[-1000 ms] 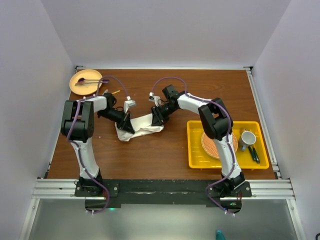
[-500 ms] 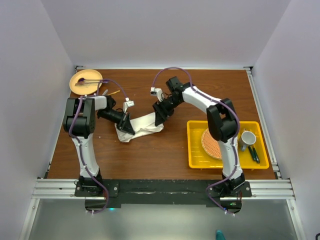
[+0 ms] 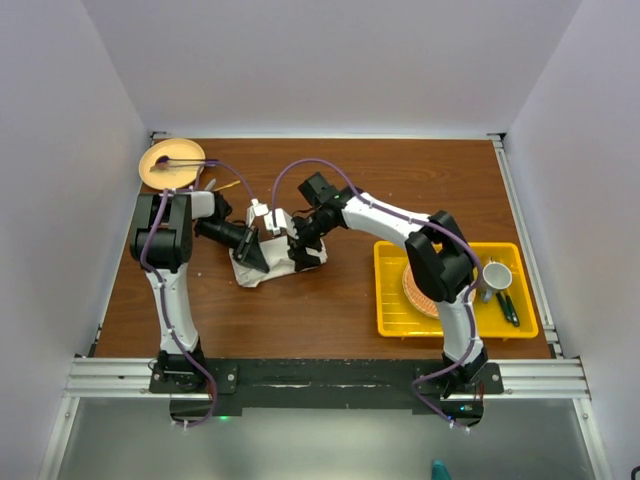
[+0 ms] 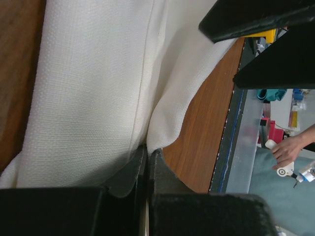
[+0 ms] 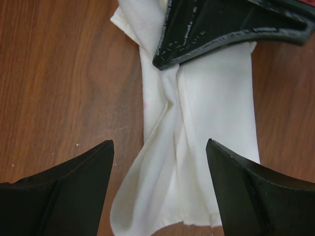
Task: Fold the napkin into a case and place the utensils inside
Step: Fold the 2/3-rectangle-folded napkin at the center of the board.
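Listing from the left, we record:

- Plate (image 3: 165, 176): tan, at the far left corner of the desk (image 3: 350, 320), with a purple utensil (image 3: 178, 160) lying in it.
- Gold utensil (image 3: 229, 185): one slim piece on the desk just right of the plate, well apart from the cloth; too small for us to tell its kind.
- Left end effector (image 3: 256, 256) (image 4: 147, 157): fingers pressed together, pinching a fold of the napkin at its left end.
- Napkin (image 3: 270, 272) (image 4: 88, 83) (image 5: 216, 98): cream-white, lying rumpled on the desk near the middle, between the two end effectors. In the right wrist view we see it as a long, loosely creased strip, not a neat pouch.
- Right end effector (image 3: 298, 248) (image 5: 160, 145): fingers spread wide, poised over the napkin's right part and gripping nothing.
- Tray (image 3: 392, 300): yellow, at the right side of the desk.
- Mat (image 3: 425, 292): round, woven, orange, in the tray, partly hidden by the right arm.
- Cup (image 3: 496, 276): in the tray, right of the mat.
- Green-handled utensils (image 3: 508, 308): dark, in the tray below the cup.
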Robot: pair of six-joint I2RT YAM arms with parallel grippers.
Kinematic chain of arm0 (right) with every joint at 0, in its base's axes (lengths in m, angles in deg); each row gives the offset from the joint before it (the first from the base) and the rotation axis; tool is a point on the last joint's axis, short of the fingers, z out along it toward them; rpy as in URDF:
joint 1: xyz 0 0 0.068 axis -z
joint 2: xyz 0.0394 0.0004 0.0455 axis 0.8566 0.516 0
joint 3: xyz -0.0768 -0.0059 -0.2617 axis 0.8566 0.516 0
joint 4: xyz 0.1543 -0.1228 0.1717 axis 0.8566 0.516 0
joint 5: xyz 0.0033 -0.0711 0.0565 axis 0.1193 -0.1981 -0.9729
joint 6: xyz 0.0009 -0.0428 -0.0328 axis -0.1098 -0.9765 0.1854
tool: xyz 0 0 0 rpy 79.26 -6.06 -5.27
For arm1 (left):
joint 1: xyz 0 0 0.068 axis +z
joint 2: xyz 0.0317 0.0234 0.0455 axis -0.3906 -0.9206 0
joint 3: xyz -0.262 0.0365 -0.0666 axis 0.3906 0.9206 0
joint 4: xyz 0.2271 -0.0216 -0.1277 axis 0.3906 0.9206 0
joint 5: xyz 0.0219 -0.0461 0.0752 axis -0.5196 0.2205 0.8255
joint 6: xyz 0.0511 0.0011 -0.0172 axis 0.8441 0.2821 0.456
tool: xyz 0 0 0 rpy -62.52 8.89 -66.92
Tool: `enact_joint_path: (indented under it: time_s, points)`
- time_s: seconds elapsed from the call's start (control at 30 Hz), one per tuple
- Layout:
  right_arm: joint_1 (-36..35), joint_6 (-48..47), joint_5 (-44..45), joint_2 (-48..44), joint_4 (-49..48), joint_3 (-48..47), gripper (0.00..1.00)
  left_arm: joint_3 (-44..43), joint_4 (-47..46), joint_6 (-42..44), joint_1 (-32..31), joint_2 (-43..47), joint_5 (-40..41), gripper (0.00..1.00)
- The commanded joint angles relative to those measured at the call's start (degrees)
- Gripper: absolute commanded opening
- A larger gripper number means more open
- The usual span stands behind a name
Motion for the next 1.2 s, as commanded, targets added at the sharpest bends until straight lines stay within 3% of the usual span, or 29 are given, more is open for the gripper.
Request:
enact_joint_path:
  time_s: [0.0, 0.2, 0.37, 0.57, 0.87, 0.93, 1.0, 1.03, 1.17]
  points:
    - [0.1, -8.1, -0.4, 1.5, -1.4, -0.7, 0.80, 0.8, 0.4, 4.6, 0.3, -1.9, 6.2, 0.00]
    - [-2.1, -10.7, -2.4, 0.1, 1.8, 0.8, 0.79, 2.1, 0.8, 4.6, 0.3, -1.0, 5.8, 0.00]
    - [-4.4, -6.5, -1.1, -1.3, -3.7, 5.4, 0.69, 3.0, 0.7, 4.4, 0.3, -0.3, 5.2, 0.00]
    - [-4.8, -2.9, 1.0, 1.3, -7.2, 3.4, 0.56, 3.6, 0.3, 3.8, 0.2, 0.2, 5.1, 0.00]
    - [-4.5, 0.4, 2.9, 5.4, -4.6, -0.9, 0.17, 1.6, 1.8, 4.7, 0.3, 0.3, 4.6, 0.00]
    - [-4.2, 1.2, 2.9, 6.3, -3.5, -1.7, 0.04, 0.7, 2.9, 5.1, 0.3, 0.6, 3.5, 0.00]
    - [-3.7, 1.1, 2.8, 7.9, 0.2, -3.6, 0.00, -0.3, 5.3, 7.4, 0.3, 1.7, 1.0, 0.09]
    - [-3.4, 1.0, 2.5, 8.3, 1.2, -4.2, 0.00, -0.6, 5.9, 8.1, 0.3, 2.5, 0.0, 0.23]
    - [-2.1, 1.2, 1.0, 9.9, 5.0, -6.0, 0.00, -1.8, 7.7, 10.2, 0.4, 8.3, -5.6, 0.40]
